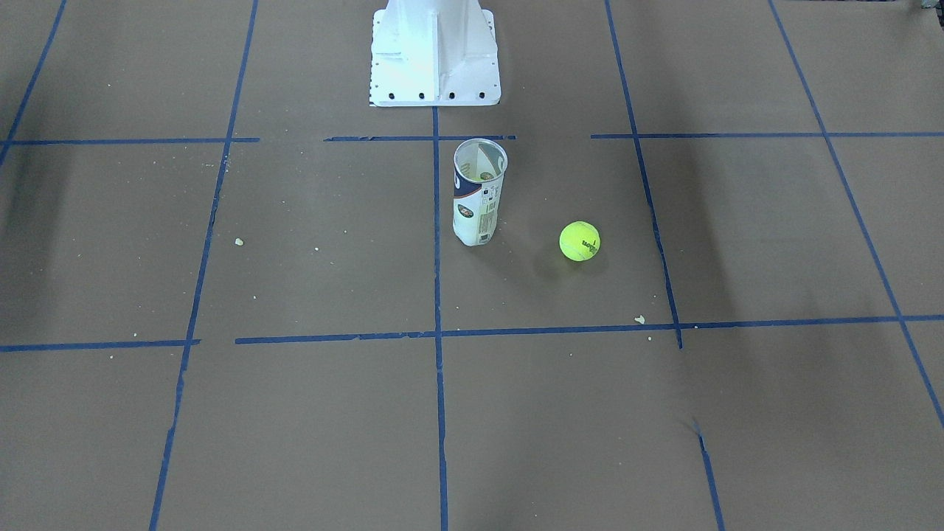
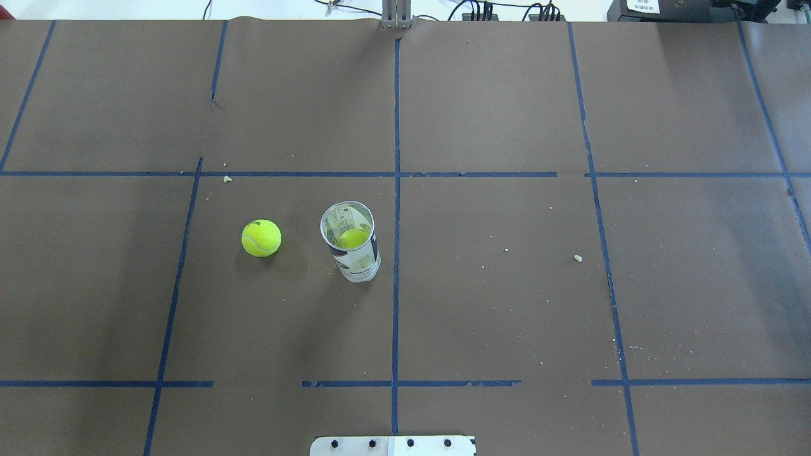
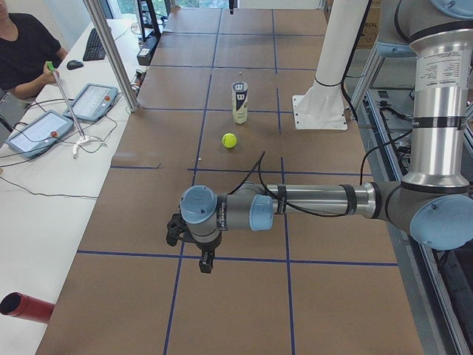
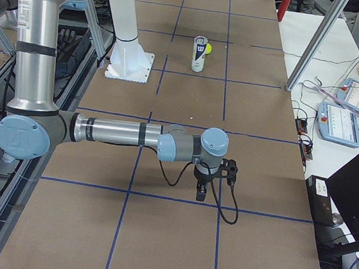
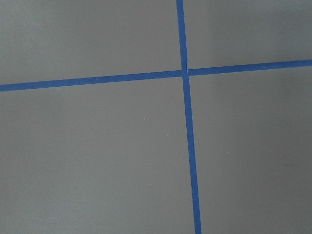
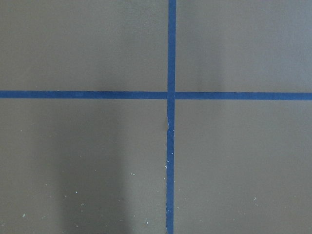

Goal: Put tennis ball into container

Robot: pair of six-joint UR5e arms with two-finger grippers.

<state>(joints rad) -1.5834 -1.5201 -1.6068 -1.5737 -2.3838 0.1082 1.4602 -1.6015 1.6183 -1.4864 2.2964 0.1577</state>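
The tennis ball (image 1: 580, 241) (image 2: 261, 238) (image 3: 230, 139) lies on the brown table, a short way to the robot's left of the container. The container (image 1: 479, 193) (image 2: 351, 244) (image 3: 239, 102) (image 4: 200, 54) stands upright with its mouth open, and a second yellow-green ball shows at its bottom in the overhead view. My left gripper (image 3: 205, 262) hangs over the table far from both, seen only from the side, so I cannot tell its state. The same holds for my right gripper (image 4: 201, 190). Both wrist views show only bare table and blue tape.
A white post stands just behind the container. Blue tape lines grid the table. Along the far side are aluminium posts (image 3: 111, 52), tablets (image 3: 92, 100) and a seated operator (image 3: 22, 52). A red cylinder (image 3: 26, 307) lies at the table's end.
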